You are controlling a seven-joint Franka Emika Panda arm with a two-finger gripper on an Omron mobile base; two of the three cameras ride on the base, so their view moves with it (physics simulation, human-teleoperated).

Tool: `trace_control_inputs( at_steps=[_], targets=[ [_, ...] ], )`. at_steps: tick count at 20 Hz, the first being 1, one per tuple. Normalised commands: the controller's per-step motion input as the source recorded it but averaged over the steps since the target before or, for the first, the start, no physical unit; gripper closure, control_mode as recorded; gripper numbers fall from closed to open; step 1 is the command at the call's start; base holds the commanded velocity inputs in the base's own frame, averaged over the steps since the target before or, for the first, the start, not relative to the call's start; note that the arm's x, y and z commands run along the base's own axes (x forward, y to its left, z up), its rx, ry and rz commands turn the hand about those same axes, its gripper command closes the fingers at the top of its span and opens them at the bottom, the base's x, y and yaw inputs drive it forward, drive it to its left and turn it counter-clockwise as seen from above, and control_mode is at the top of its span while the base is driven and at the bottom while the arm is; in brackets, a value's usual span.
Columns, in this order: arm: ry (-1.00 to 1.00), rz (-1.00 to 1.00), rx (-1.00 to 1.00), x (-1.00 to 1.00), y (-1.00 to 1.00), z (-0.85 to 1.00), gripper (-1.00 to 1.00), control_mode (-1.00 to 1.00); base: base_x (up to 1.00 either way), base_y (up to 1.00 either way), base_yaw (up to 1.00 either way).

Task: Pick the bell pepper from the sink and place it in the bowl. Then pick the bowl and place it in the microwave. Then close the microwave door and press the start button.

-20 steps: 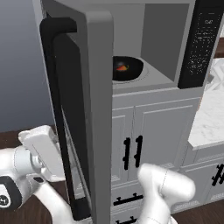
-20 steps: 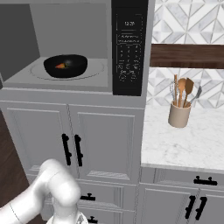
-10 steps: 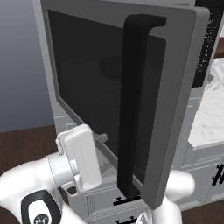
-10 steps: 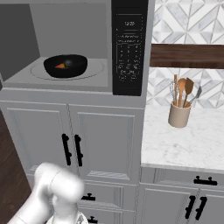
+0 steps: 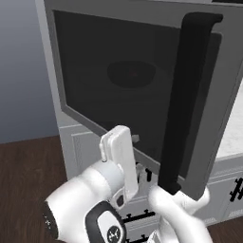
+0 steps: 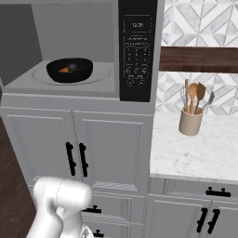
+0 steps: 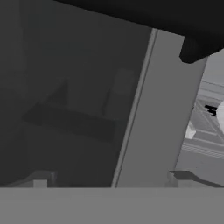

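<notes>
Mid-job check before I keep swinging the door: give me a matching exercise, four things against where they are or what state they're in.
Things:
1. bell pepper
2. bowl
3. microwave door
4. utensil holder

Place or state:
A. on the marble counter
B. partly swung, not shut
C. on the turntable in the microwave
D. inside the bowl

Pairs: 1-D, 2-C, 3-B, 4-A
</notes>
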Motion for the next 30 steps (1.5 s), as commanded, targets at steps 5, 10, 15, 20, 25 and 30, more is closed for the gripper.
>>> trace_control_inputs(
  at_steps=[5,10,15,20,25,30],
  targets=[
    [0.01,0.44,0.03,0.31,-0.61,0.19,-1.00,-1.00,0.00,0.00,0.00],
    [0.03,0.41,0.02,0.36,-0.54,0.18,-1.00,-1.00,0.00,0.00,0.00],
    [0.05,0.37,0.01,0.48,-0.47,0.03,-1.00,-1.00,0.00,0.00,0.00],
    [0.10,0.31,0.00,0.64,-0.29,0.01,-1.00,-1.00,0.00,0.00,0.00],
    [0.11,0.28,0.00,0.72,-0.14,0.00,-1.00,-1.00,0.00,0.00,0.00],
    [0.13,0.26,0.00,0.73,-0.04,0.00,-1.00,-1.00,0.00,0.00,0.00]
  ],
)
